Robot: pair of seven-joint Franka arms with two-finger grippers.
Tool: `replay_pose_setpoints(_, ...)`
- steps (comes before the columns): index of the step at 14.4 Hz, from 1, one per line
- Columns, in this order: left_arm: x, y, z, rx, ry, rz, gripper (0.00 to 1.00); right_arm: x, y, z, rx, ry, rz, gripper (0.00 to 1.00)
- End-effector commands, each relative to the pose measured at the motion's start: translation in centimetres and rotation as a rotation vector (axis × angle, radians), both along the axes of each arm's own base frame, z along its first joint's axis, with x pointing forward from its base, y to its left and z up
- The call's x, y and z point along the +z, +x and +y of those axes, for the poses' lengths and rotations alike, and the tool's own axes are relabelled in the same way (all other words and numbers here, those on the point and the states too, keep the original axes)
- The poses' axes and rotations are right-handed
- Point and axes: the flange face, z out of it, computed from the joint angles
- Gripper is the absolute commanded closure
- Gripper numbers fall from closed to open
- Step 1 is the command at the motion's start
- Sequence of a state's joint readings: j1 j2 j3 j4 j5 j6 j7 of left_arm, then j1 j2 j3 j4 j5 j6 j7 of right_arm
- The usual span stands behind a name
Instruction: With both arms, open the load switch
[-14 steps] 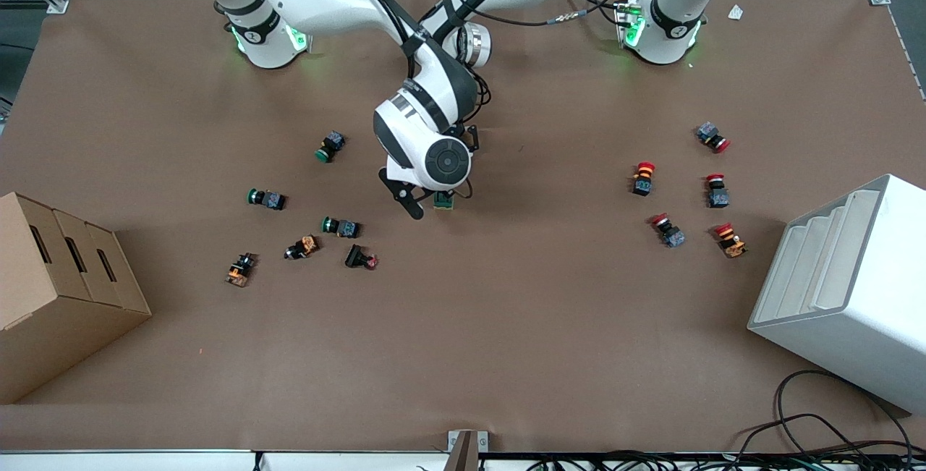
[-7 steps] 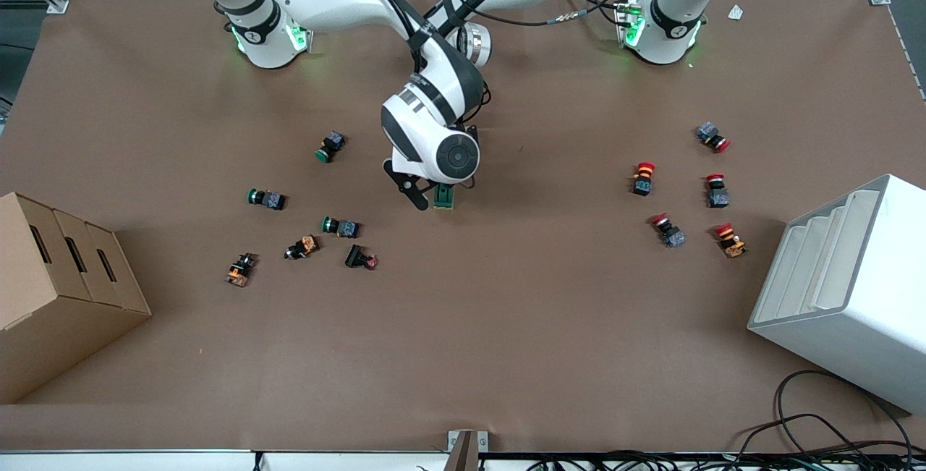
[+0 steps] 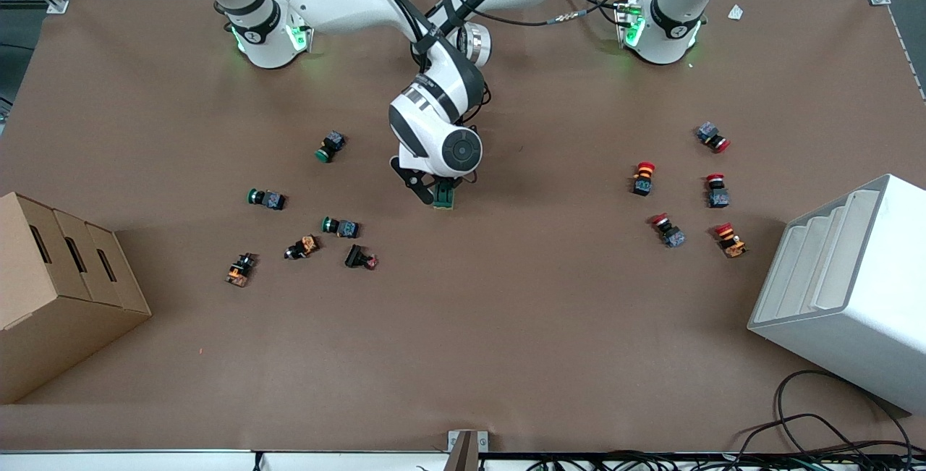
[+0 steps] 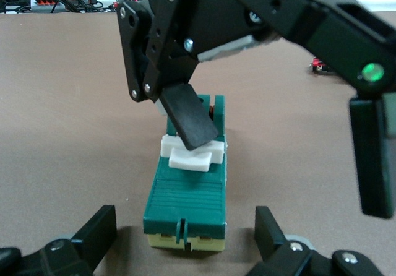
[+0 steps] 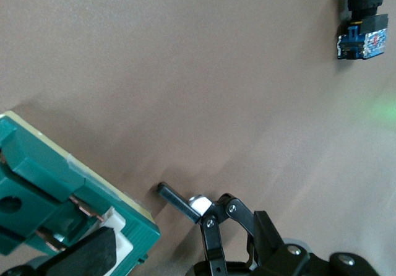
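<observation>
The dark-green load switch (image 4: 187, 200) with white lever tab (image 4: 190, 153) was straddled by the left gripper (image 4: 185, 239), jaws open. One finger (image 4: 189, 115) of the right gripper (image 4: 278, 103), jaws also open, was pressed on the tab above the brown bench (image 3: 506, 326).

Load switch (image 3: 444, 198) lies mid-table, nearer the edge where the arm bases stand. Right gripper (image 3: 432, 192) sits over it, one finger (image 4: 190, 116) apparently touching the lever tab (image 4: 191, 155). Left gripper (image 4: 185, 239) straddles its end. Cardboard box (image 3: 54, 290) at the right arm's end, white rack (image 3: 846, 290) at the left arm's.
</observation>
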State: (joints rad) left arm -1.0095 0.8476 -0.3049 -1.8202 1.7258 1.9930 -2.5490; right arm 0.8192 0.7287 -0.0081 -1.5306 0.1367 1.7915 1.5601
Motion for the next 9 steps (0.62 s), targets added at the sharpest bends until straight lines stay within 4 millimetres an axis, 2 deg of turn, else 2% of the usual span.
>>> replay_pose_setpoints(1, -2.5, -0.4, 0.9, 0.005, 0.011, 0.015, 0.01, 1.4, 1.7, -1.5, -0.027, 0.012, -0.015, 0.0)
replay_pose_setpoints(2, -2.5, -0.4, 0.9, 0.005, 0.011, 0.015, 0.01, 2.7, 3.0, -2.3, -0.036, 0.023, -0.031, 0.0)
replay_pose_setpoints(4, -2.5, -0.3, 1.0, 0.007, 0.011, 0.015, 0.01, 6.2, 6.0, -5.3, 0.039, 0.067, -0.035, 0.0)
replay_pose_setpoints(6, -2.3, -0.2, 0.8, 0.008, 0.007, 0.013, 0.01, 10.6, 9.6, -10.1, 0.13, 0.14, -0.042, 0.0)
replay_pose_setpoints(9, -0.9, 0.6, -0.2, 0.018, -0.005, 0.008, 0.02, 16.6, 13.5, -17.8, 0.292, 0.257, -0.041, 0.0)
